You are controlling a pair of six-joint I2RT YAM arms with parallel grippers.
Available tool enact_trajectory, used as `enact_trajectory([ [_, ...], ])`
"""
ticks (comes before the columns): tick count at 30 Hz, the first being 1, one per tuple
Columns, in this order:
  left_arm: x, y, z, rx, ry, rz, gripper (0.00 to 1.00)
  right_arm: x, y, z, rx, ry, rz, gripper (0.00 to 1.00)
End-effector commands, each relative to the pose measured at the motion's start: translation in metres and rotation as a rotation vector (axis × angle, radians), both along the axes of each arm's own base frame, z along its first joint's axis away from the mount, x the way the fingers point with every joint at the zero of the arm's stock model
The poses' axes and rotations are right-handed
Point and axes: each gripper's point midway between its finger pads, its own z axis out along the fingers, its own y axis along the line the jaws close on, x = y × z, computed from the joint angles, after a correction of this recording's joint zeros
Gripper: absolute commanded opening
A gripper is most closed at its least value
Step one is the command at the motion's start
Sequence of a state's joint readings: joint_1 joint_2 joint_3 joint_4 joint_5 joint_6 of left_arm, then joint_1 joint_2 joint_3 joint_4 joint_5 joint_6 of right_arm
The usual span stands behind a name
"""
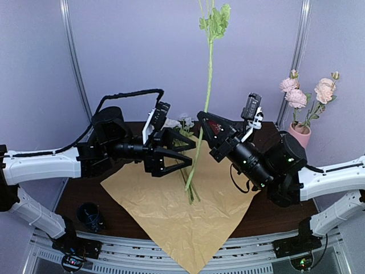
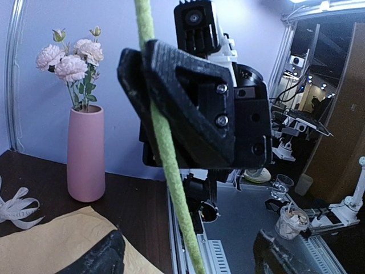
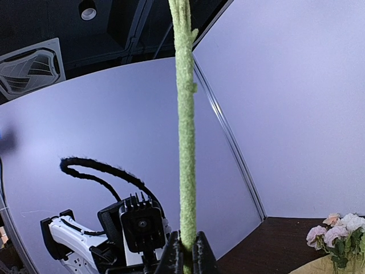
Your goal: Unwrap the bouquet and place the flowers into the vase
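My right gripper [image 1: 203,123] is shut on a long green stem [image 1: 206,85] and holds it upright over the table. The stem's leaves [image 1: 217,21] reach the top edge, and its bloom is out of view. In the right wrist view the stem [image 3: 185,142] rises from the shut right gripper [image 3: 187,254]. My left gripper [image 1: 187,154] stands open just short of the lower stem [image 2: 166,148], its fingers [image 2: 94,260] wide apart and not touching it. The pink vase [image 1: 300,136] at the back right holds pink flowers [image 1: 296,94]. The bouquet's tan paper [image 1: 171,211] lies spread flat under the stem.
A cream ribbon [image 2: 17,206] lies on the dark table [image 1: 80,194] behind the paper. A small dark blue cup [image 1: 89,216] stands at the front left. The paper's corner hangs over the near table edge between the arm bases.
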State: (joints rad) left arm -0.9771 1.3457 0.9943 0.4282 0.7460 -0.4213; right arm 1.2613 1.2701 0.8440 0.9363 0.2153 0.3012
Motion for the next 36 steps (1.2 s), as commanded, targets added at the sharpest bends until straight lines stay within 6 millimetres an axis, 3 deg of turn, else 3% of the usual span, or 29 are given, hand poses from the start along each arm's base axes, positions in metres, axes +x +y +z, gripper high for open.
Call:
enact_trajectory([
  [1,-0.008,-0.007,0.007,-0.003,0.022,-0.079,0.77,-0.002,-0.001,0.005,0.025,-0.032,-0.016,0.0],
  [12,-0.009,-0.012,-0.006,0.028,0.046,-0.106,0.52,-0.001,0.005,0.002,0.009,-0.039,-0.025,0.0],
  [22,-0.005,-0.013,-0.012,0.052,0.033,-0.083,0.17,0.001,0.0,0.0,0.004,-0.034,-0.046,0.0],
  [25,-0.005,-0.013,-0.014,0.056,0.032,-0.081,0.0,0.001,0.001,-0.001,0.003,-0.033,-0.044,0.0],
  [29,-0.002,-0.011,-0.015,0.057,0.026,-0.05,0.0,0.0,0.003,-0.002,-0.02,-0.032,-0.033,0.0],
  [30,0.004,-0.011,-0.016,0.059,0.025,-0.014,0.0,0.001,0.005,-0.003,-0.045,-0.021,-0.034,0.02],
  [33,0.018,-0.008,-0.018,0.075,0.014,0.09,0.0,0.005,0.006,-0.008,-0.139,0.029,-0.047,0.33],
  [36,0.034,-0.001,-0.021,0.099,0.007,0.206,0.0,0.007,-0.004,-0.004,-0.207,0.06,-0.072,0.51],
])
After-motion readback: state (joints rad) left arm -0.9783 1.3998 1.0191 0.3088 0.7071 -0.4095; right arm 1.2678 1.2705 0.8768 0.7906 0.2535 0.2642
